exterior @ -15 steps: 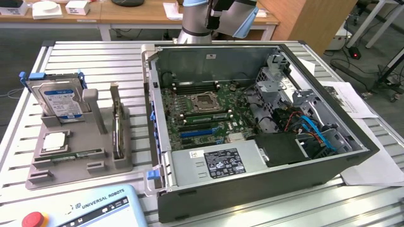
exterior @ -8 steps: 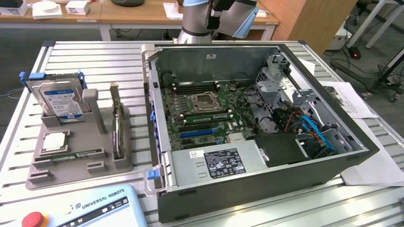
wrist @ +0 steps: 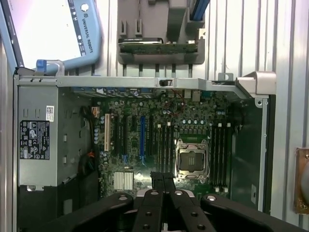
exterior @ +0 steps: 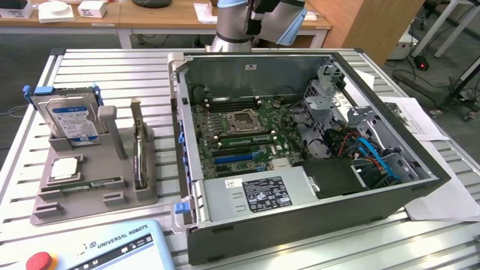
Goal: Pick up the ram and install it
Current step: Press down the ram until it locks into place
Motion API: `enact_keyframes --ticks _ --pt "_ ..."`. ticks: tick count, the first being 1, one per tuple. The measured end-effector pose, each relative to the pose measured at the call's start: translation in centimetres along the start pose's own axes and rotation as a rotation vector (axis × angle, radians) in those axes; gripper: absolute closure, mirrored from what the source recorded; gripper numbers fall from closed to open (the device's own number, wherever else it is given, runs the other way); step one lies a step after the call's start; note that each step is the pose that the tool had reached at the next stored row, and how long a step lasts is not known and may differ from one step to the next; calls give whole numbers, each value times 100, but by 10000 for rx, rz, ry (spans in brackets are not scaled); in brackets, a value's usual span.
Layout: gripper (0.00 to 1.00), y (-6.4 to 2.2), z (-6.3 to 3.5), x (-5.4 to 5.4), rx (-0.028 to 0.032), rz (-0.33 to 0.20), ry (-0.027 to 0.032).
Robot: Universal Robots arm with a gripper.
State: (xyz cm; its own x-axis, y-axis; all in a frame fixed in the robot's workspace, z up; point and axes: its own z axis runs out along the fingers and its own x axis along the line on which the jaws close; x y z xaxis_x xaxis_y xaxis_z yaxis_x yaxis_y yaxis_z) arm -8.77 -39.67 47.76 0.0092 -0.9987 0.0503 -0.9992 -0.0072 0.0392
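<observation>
Black fingers [wrist: 162,182] of my gripper [wrist: 162,178] are pressed together, holding nothing, above the open computer case's [exterior: 420,194] motherboard [wrist: 159,130]. My arm [exterior: 236,25] is cut off at the exterior view's top edge. The ram [exterior: 136,147] stands on edge in the grey holder tray [exterior: 94,202], its label hard to read, in front of the processor.

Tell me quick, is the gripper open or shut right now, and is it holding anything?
Gripper: shut, holding nothing, poised above the open computer case; the ram lies in the gray holder tray.
</observation>
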Motion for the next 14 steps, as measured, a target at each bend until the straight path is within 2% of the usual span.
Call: enact_keyframes --ticks 5,8,14 --pt "89 0 0 0 5 -95 4" --pt "89 0 0 0 22 -437 17" --pt "89 -1 0 0 24 -462 18"
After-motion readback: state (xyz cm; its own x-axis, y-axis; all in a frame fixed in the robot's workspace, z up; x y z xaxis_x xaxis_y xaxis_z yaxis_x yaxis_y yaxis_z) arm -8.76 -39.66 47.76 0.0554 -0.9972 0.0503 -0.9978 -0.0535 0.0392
